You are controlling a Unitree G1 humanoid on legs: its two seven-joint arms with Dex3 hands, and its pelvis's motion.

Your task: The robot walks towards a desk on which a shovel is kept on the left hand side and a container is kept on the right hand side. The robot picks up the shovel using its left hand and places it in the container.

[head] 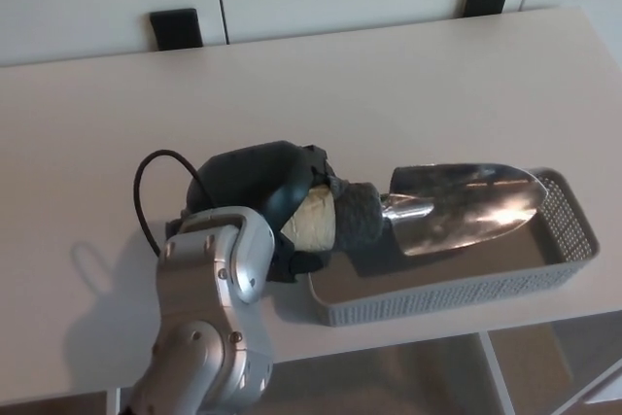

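My left hand (264, 190) is shut on the shovel's handle (330, 219), a pale wooden grip with a dark grey collar. The shovel's shiny metal blade (465, 206) points right and hovers over the grey perforated container (573, 258) at the desk's front right. The blade sits slightly above the container's rim, tilted a little. The handle end lies over the container's left edge. My silver left forearm (209, 318) rises from the bottom left. My right hand does not show.
The pale desk (321, 94) runs across the view, with its front edge just below the container. Two black brackets (175, 28) sit against the white cabinet wall behind the desk. A black cable (146, 191) loops off my left wrist.
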